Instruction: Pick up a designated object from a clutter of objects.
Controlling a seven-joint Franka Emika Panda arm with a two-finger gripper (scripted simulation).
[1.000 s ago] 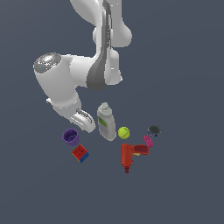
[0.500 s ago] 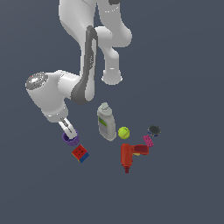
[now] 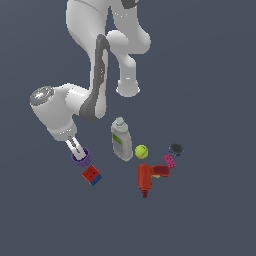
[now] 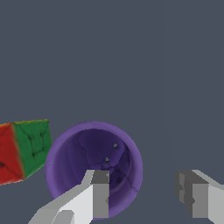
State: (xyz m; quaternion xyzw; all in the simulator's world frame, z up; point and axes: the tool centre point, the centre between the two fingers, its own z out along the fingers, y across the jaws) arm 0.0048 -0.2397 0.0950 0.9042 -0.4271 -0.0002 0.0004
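Observation:
The purple cup stands upright on the grey floor at the exterior view's left end of the clutter, just above the red-and-blue puzzle cube. My gripper is down at the cup. In the wrist view the gripper is open. One finger reaches inside the cup's mouth. The other finger is outside the rim, apart from it. The cube shows red and green faces beside the cup.
A white-grey bottle with a green label lies to the cup's right in the exterior view. Further right are a yellow-green tennis ball, a red drill, a pink brick and a dark disc.
The arm has swung toward the exterior view's left and lowered. The gripper has moved from beside the bottle down onto the purple cup. The objects have not moved.

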